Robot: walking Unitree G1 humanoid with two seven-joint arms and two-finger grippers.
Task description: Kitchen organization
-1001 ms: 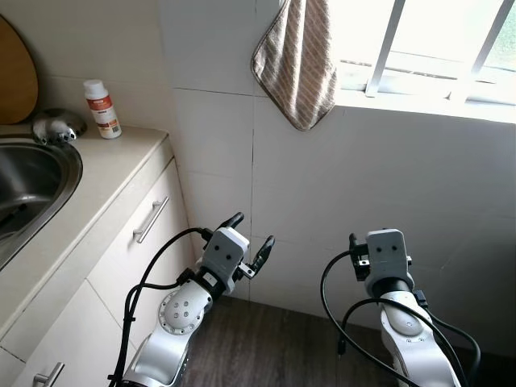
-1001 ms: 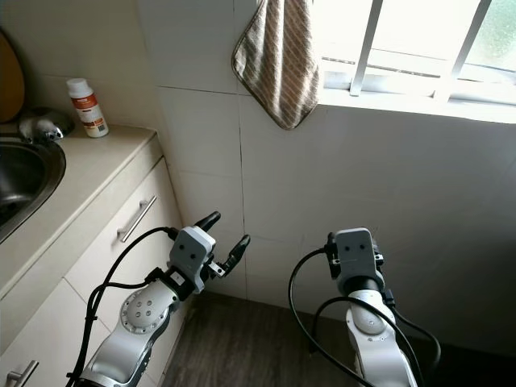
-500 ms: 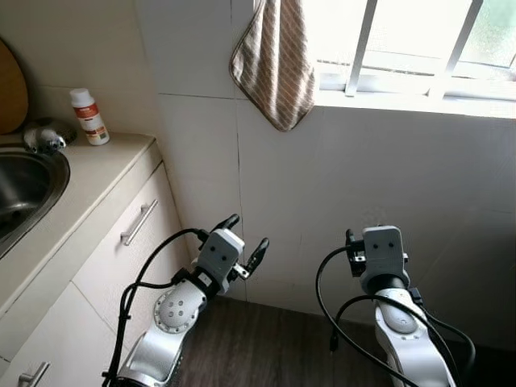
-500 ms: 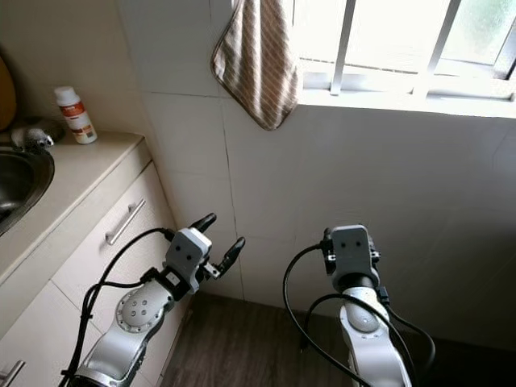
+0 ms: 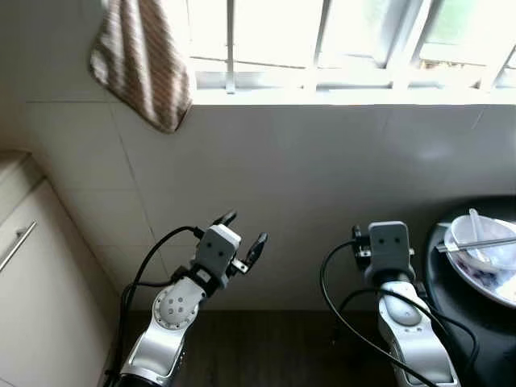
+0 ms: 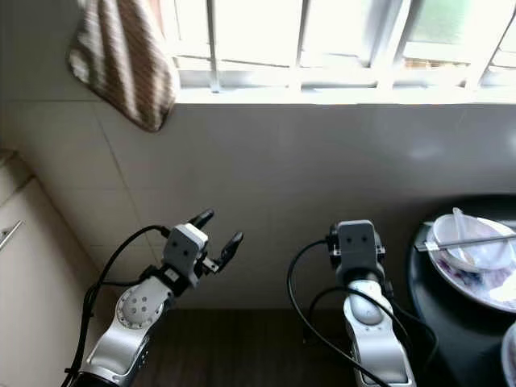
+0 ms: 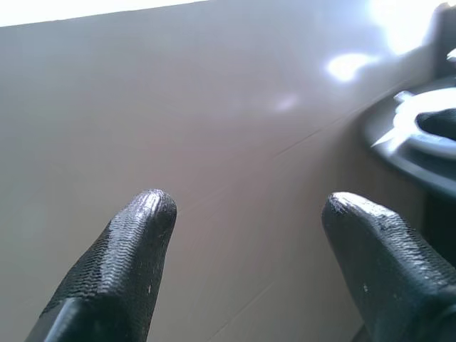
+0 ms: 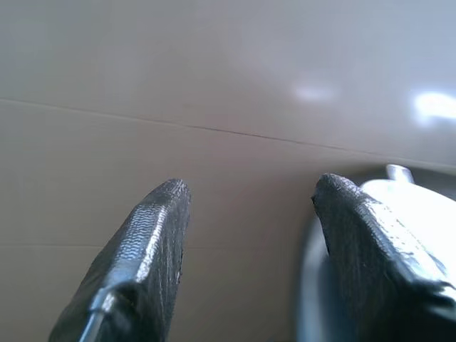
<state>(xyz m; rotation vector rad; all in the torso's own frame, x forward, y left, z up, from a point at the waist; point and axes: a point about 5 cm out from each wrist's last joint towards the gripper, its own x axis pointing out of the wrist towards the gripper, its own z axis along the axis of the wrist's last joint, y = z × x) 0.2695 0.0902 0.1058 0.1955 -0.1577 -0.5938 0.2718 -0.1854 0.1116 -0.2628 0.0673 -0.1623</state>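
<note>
1. White tiles cover the wall (image 5: 322, 177) that the robot faces, and a bright window (image 5: 322, 36) with white bars sits above it.
2. Up high, above and to the left of the left gripper (image 5: 242, 234), a brown striped towel (image 5: 145, 60) hangs down over the tiles.
3. Further left of that gripper stands a pale cabinet (image 5: 24, 274) with a silver handle (image 5: 14, 246).
4. Dark wood floor (image 5: 266, 355) lies under both arms.
5. Both silver arms are held up in front of the wall, and black cables loop down from them.
6. On the left gripper, the two black fingers (image 7: 121, 263) are spread wide with nothing between them.
7. They point up and a bit to the right, close to the tiles but not touching them.
8. The right gripper (image 8: 246, 214) also has its two fingers spread apart, and it holds nothing.
9. It points at the wall too, with bare tile showing in the gap between the fingers.
10. Just to the right of the right gripper is a round black table (image 5: 476, 330).
11. A white plate (image 5: 492, 278) with some blue on it lies on that table.
12. A small white bowl (image 5: 476, 234) sits on the plate, with a white spoon (image 5: 477, 226) in it.
13. Thin chopsticks (image 5: 476, 243) lie flat across the bowl.
14. The plate is near the right gripper but does not touch it.
15. Well to the right of the left gripper, its wrist view shows the table edge and the plate.
</note>
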